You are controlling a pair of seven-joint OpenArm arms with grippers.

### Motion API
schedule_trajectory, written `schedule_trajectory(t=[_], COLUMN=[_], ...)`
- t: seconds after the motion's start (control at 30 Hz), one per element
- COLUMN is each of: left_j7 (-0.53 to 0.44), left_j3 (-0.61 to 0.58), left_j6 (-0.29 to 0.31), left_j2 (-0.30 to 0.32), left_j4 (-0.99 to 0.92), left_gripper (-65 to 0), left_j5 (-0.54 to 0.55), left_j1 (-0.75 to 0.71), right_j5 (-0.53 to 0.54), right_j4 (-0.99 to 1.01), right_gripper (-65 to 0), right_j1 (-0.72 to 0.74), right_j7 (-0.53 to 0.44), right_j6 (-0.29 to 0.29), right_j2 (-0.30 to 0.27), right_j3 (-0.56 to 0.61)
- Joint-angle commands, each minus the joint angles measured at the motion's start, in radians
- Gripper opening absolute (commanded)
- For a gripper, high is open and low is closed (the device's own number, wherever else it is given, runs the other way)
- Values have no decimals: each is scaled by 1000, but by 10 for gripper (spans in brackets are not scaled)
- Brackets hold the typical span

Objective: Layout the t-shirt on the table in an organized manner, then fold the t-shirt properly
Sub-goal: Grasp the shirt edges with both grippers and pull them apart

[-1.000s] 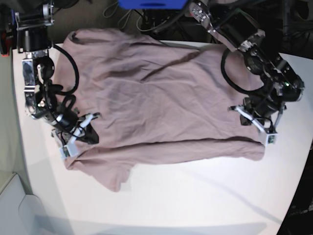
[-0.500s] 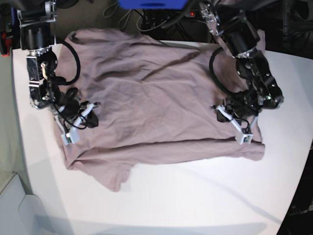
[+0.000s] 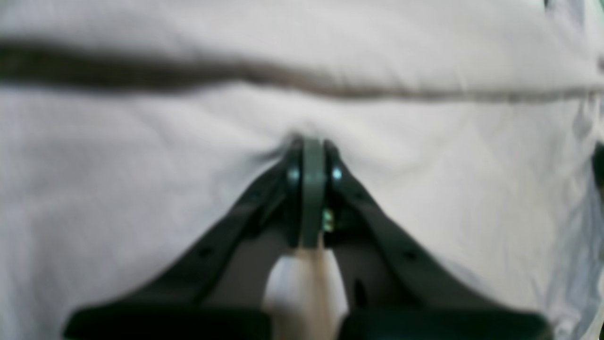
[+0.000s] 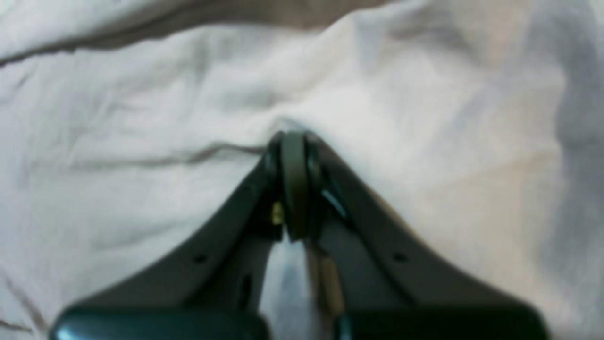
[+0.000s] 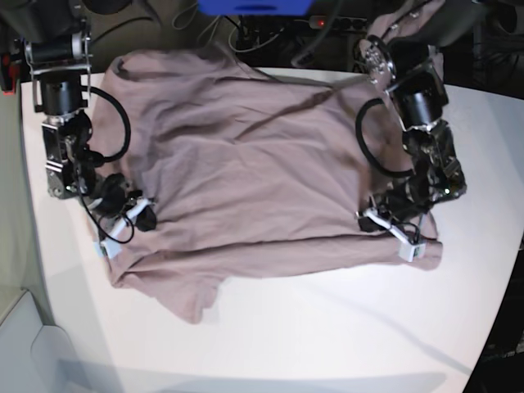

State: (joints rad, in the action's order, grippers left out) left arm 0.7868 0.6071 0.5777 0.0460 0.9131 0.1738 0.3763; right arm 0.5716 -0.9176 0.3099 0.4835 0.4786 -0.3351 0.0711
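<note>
The mauve-brown t-shirt (image 5: 246,164) lies spread and wrinkled on the white table (image 5: 327,327). A long fold line runs near its front edge, and one sleeve (image 5: 195,296) sticks out below it. In the base view my left gripper (image 5: 364,219) sits on the shirt's right part and my right gripper (image 5: 149,219) on its left part. The left wrist view shows my left gripper (image 3: 309,141) shut, with t-shirt (image 3: 424,141) cloth puckered at its tips. My right gripper (image 4: 292,134) is likewise shut, and t-shirt (image 4: 141,118) creases run into its tips.
Cables and dark equipment (image 5: 270,24) crowd the space behind the table's far edge. A pale bin corner (image 5: 20,344) sits at the front left. Bare white tabletop stretches in front of the shirt, and the table's right edge (image 5: 499,311) curves away.
My left arm has swung in from the shirt's right edge, and its gripper has moved left and nearer the front. My right gripper has shifted slightly. Fresh creases cross the shirt's middle.
</note>
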Motion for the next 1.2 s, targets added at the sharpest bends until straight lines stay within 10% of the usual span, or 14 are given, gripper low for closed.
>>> schedule_trajectory(t=[0.0,0.23,0.37,0.7,0.97,1.17], left_j7=[-14,-71,104,271,319,333], left_j3=[-20,-56,-54,-54,-62,-56], left_j6=[-31,-35,-32,-32,-32,-40], left_j2=[21,48,33,-19,-31,-54], left_j4=[-24,-91,113,742,986,983], left_gripper=[-648,-648,-648,-623,-311,-347], left_j5=[-24,-16,25,174,303,335], left_j1=[42,188,189,-241,-550,-692], right_j5=[-20,-19,-19,-17,-17,-17], right_j4=[21,94,-27,-444,-555,-598], right_gripper=[-650,-650,-650,-650,-650,-650], right_j1=[30,88,79,-131,-275,-343], right_j7=[-12,-115,-111,31,102,102], right_j6=[-5,-5,-5,-5,-5,-5], right_j2=[-26,-52,-66,-83,-9,14], right_j3=[-1,-4,-7,-9,-7,-3])
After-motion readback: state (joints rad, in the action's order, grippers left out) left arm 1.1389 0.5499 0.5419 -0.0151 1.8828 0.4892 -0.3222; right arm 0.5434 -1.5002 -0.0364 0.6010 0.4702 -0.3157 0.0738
